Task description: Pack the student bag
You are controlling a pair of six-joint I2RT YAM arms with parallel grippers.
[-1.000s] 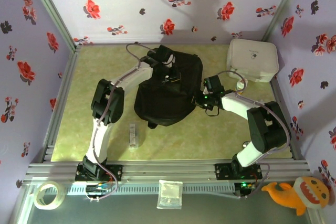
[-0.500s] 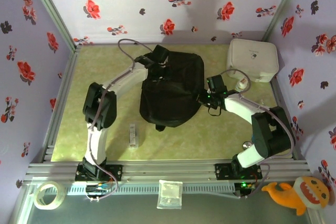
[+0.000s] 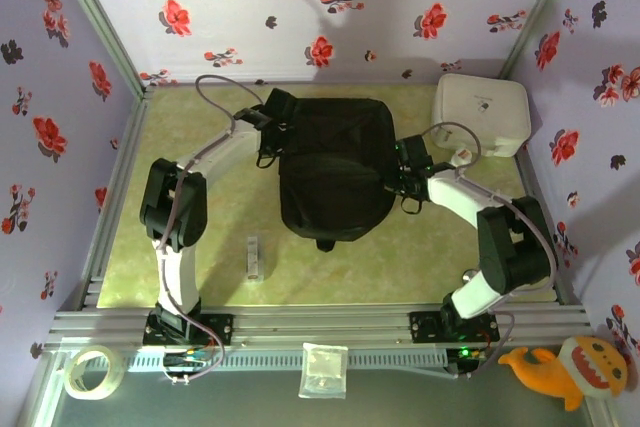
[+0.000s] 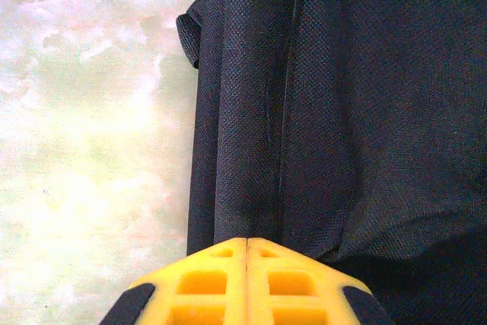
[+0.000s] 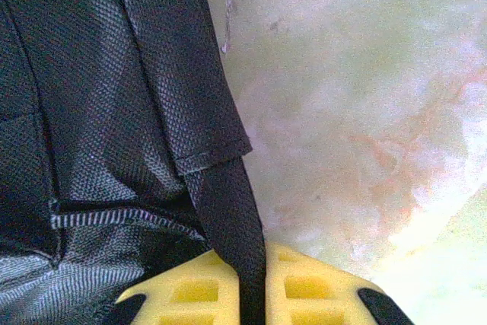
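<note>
Green table point(image 3: 230, 194); student bag point(image 3: 335, 172) lies between left tool point(image 3: 287, 137) and right tool point(image 3: 398, 175) tips.

The student bag point(image 3: 333, 172) lies at the middle of the table point(image 3: 200, 237), left pincer point(image 4: 247, 241) at its left edge, right pincer point(image 5: 253, 255) at its right; a hard case point(image 3: 480, 112) sits behind, in the far right corner.

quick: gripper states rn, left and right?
Left gripper: closed, holding nothing.
Right gripper: closed on the bag's strap.
</note>
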